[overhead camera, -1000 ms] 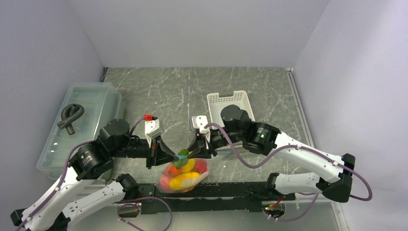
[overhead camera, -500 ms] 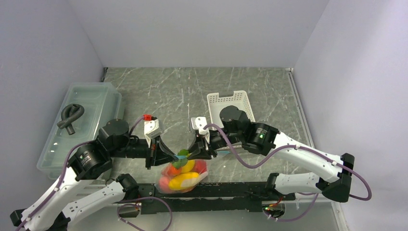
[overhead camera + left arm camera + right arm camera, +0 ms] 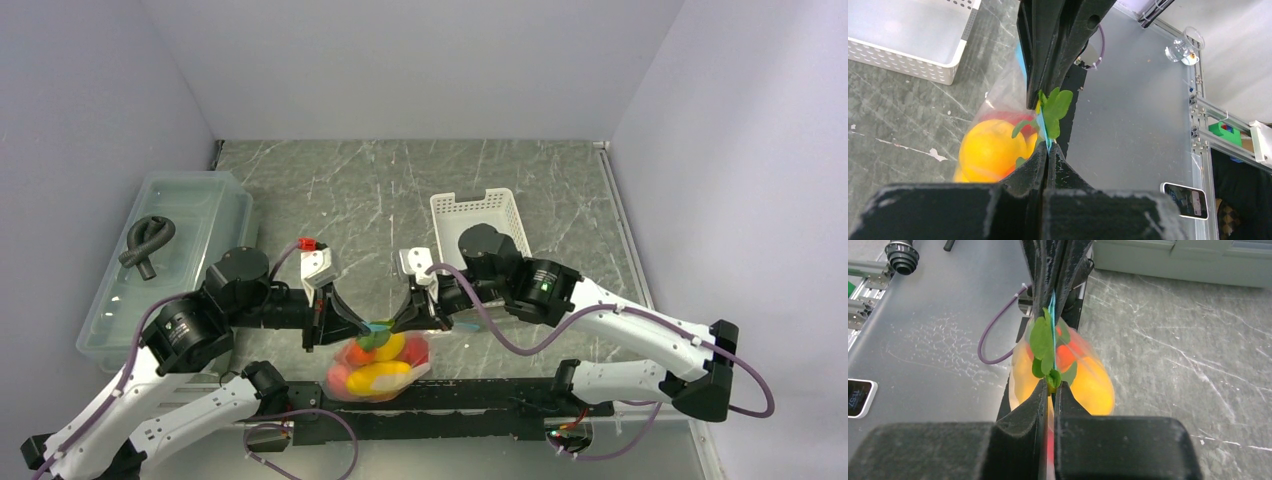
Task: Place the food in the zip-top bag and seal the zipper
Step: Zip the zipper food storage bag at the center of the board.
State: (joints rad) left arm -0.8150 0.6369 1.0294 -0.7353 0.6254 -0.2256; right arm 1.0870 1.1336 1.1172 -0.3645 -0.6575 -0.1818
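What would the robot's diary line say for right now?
bag: food inside | left fingers: shut on zipper | right fingers: shut on zipper | green leaf: up at zipper

free: far table | blocked: basket right, bin left, bag centre

The food lies in the zip-top bag, bin to its left, basket behind.

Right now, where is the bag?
Top view: the bag is front and centre, its zipper pinched between the left gripper and the right gripper.
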